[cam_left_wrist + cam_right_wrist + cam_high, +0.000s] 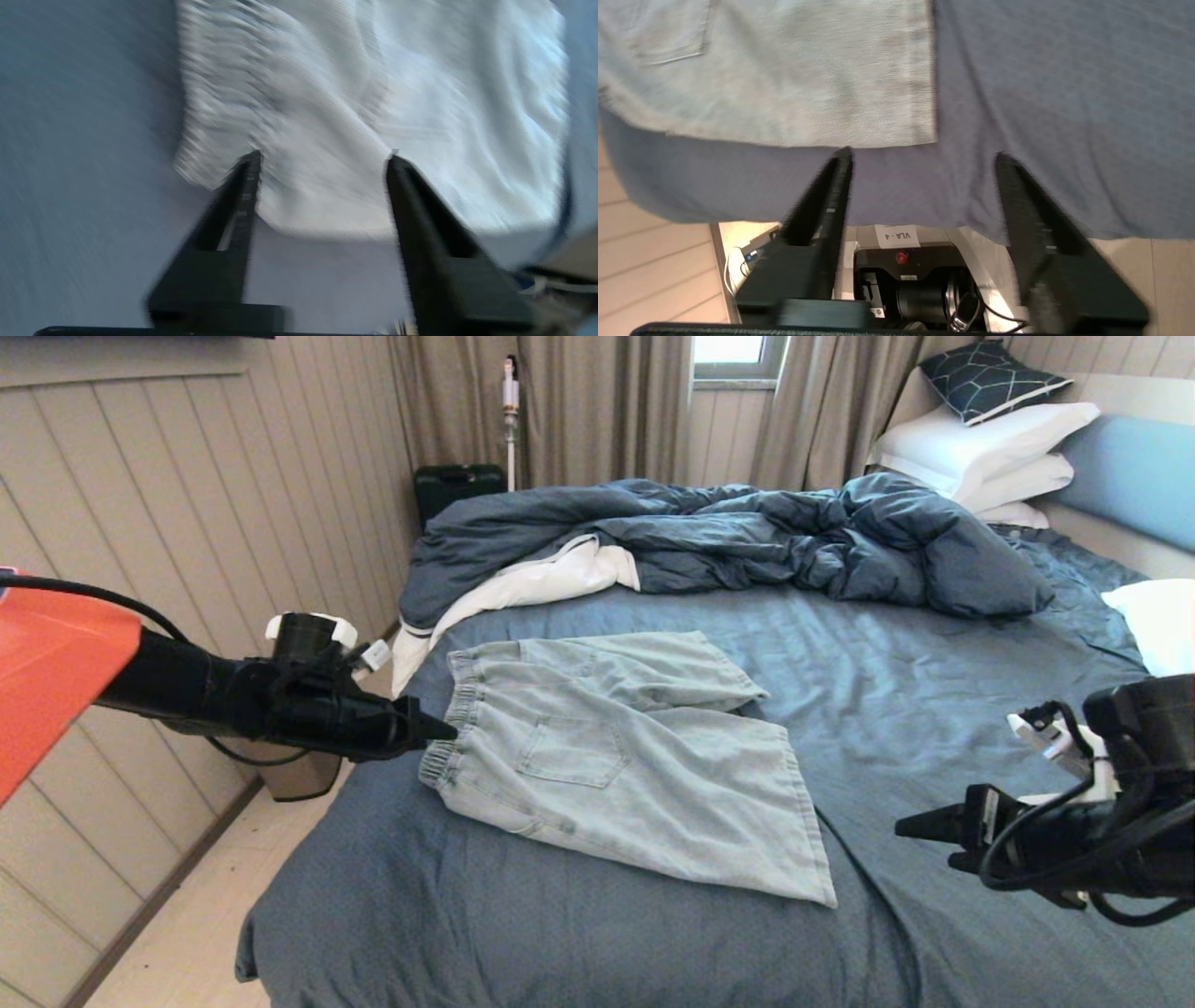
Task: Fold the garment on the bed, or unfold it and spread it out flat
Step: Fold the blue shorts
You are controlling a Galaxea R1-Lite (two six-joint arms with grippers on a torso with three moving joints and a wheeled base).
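Note:
The garment [616,761], pale light-blue denim shorts, lies spread on the slate-blue sheet of the bed [934,709], back pocket up, gathered waistband toward the left, one leg overlapping the other. My left gripper [446,730] hovers at the waistband with its tips at the fabric edge; in the left wrist view it [322,156] stands open over the garment's [373,93] corner, holding nothing. My right gripper [904,827] hangs open to the right of the hem, apart from it. The right wrist view shows it [924,156] open, just short of the garment's [808,84] hem corner.
A rumpled dark blue duvet [728,537] with white lining lies across the far half of the bed. White pillows [990,453] and a patterned cushion [990,378] lean on the headboard at right. A panelled wall [187,523] runs along the left. The robot's base [906,275] shows below the bed's near edge.

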